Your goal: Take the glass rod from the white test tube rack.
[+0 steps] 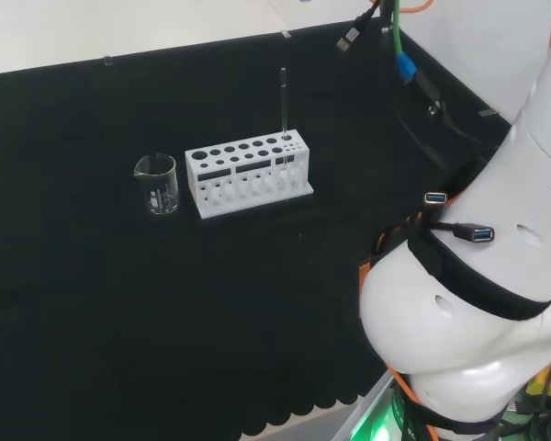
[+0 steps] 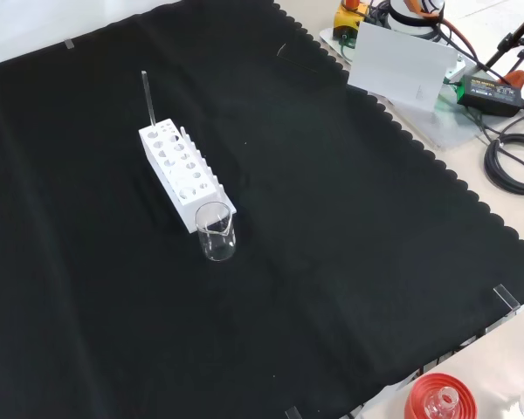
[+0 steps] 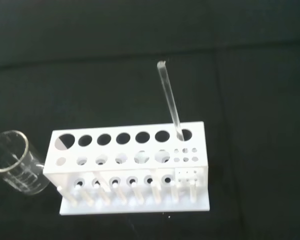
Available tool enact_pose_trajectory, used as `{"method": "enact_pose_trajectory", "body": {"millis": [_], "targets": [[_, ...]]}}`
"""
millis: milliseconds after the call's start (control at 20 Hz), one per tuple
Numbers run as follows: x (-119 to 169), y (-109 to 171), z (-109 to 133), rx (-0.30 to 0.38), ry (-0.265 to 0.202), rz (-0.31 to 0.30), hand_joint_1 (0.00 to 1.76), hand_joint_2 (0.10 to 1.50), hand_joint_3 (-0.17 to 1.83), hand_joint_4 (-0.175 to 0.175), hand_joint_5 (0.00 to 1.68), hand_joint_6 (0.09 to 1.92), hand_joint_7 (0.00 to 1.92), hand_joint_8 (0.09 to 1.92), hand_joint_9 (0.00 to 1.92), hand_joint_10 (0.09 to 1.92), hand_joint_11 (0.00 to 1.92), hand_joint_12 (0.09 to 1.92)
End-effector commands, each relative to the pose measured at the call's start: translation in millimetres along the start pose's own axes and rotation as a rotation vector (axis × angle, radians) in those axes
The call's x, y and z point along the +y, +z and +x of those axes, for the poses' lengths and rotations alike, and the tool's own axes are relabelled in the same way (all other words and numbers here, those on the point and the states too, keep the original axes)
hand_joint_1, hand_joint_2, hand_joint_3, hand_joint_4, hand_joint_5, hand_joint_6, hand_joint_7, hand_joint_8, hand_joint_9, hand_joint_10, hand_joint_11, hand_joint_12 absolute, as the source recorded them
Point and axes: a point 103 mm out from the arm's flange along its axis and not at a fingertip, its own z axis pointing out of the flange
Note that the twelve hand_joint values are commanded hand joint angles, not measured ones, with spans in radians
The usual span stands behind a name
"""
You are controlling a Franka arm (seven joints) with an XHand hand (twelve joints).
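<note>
Reaching comes first here, I think, because nothing is touching the glass rod (image 1: pixel 283 103) yet. The rod stands in the white test tube rack (image 1: pixel 248 175), in a hole at the end of the back row. That is the right end of the rack in the head view and the far end in the front view. Most of the rod sticks up above the rack (image 2: pixel 182 171), and in the wrist view the rod (image 3: pixel 170 102) seems to lean a little.

I cannot tell if the hand is open or closed. It looks to be well away from the rack, since the wrist view sees the whole rack (image 3: pixel 130 167) from above.

The next move, I guess, is to come down over the rod's top part, pinch it, and lift it straight up so the rack does not tip.

All the other holes in the rack look empty. A small clear beaker (image 1: pixel 158 186) stands just beside the other end of the rack. It looks empty too, though clear glass is hard to judge.
</note>
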Motion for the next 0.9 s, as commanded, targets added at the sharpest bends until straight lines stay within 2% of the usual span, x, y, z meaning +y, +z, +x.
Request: {"method": "enact_pose_trajectory", "body": {"millis": [50, 450, 900], "targets": [[15, 24, -12, 0.021, -0.024, 0.01, 0.61, 1.19, -0.17, -0.088, 0.53, 0.12, 0.5, 0.85, 0.67, 0.83, 0.51, 1.35], [23, 36, -10, 0.036, -0.049, 0.034, 0.6, 1.19, -0.17, -0.088, 0.53, 0.13, 0.52, 0.85, 0.68, 0.84, 0.54, 1.36], [38, 49, -10, 0.063, -0.078, 0.036, 0.59, 1.19, -0.17, -0.096, 0.54, 0.17, 0.55, 0.84, 0.73, 0.83, 0.6, 1.33]]}}
